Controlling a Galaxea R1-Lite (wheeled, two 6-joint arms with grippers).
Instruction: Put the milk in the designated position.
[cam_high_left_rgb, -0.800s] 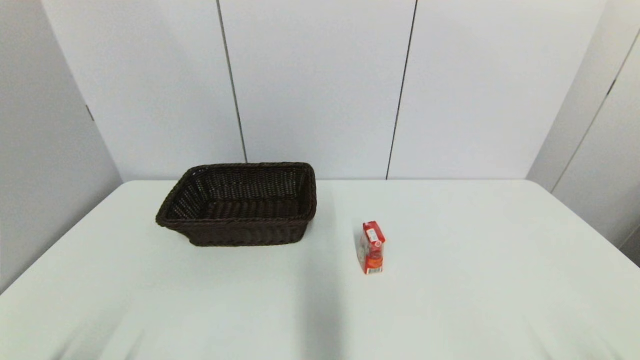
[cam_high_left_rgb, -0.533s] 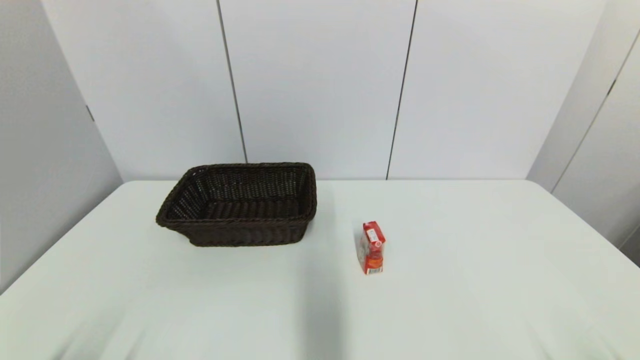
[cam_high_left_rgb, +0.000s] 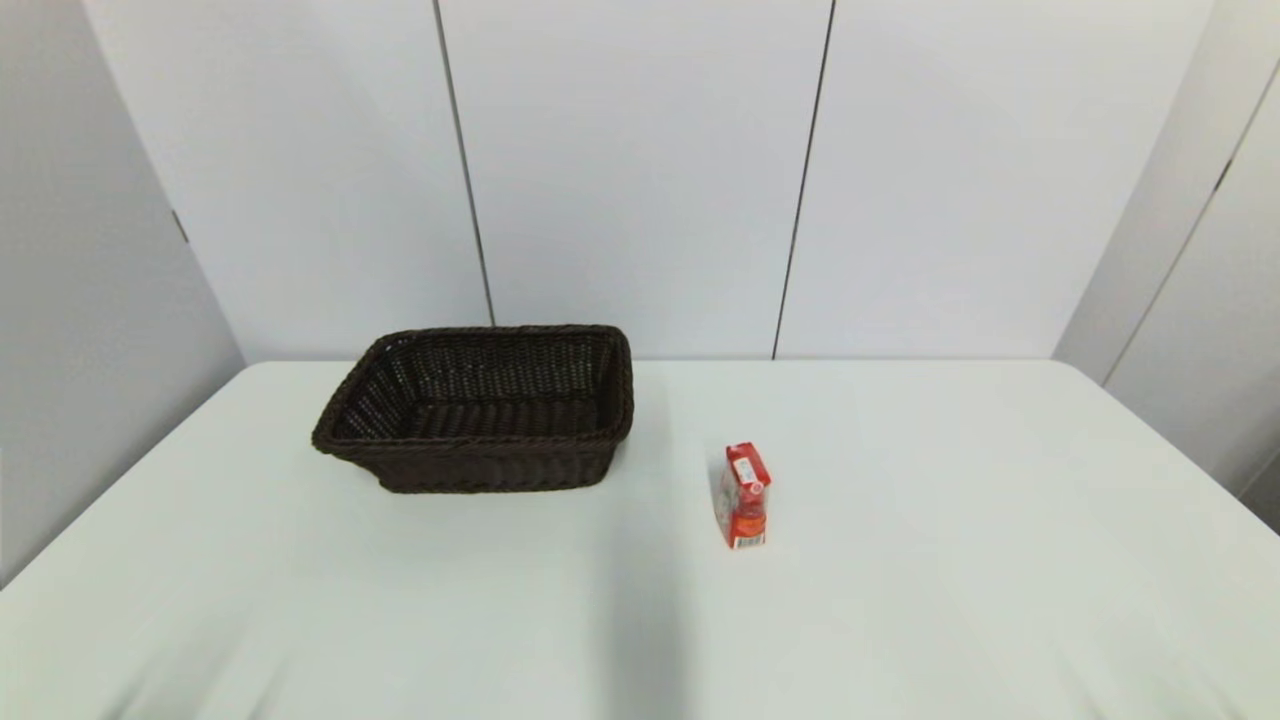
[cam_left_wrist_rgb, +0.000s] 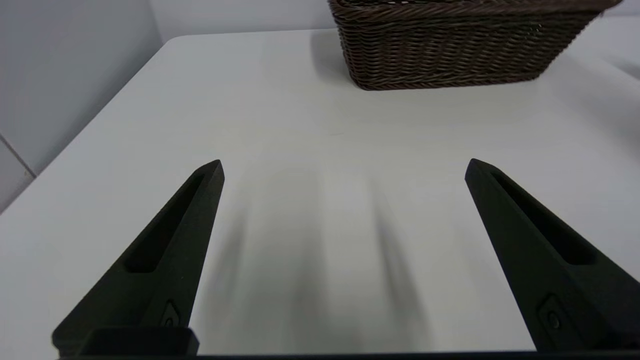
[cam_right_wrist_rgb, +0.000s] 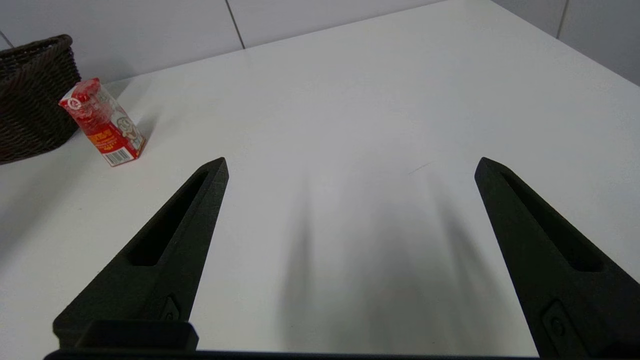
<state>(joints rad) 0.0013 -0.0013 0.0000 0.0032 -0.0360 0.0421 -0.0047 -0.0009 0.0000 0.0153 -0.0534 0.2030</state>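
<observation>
White tabletop (cam_high_left_rgb: 950, 560) under pale wall panels fills the head view, where the milk (cam_high_left_rgb: 744, 495) stands upright to the right of the dark wicker basket (cam_high_left_rgb: 480, 408), apart from it; the basket holds nothing and no arm is visible. From the left wrist, the left gripper (cam_left_wrist_rgb: 344, 167) hangs low with its fingers (cam_left_wrist_rgb: 170, 250) spread wide, the basket wall ahead but no milk. From the right wrist, the right gripper (cam_right_wrist_rgb: 350, 165) is equally released, with the milk ahead near the basket corner, its print too small to read.

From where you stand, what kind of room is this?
Probably a test or lab setup rather than a home: a bare white table against plain panelled walls, holding only a wicker basket and a small red milk carton.
</observation>
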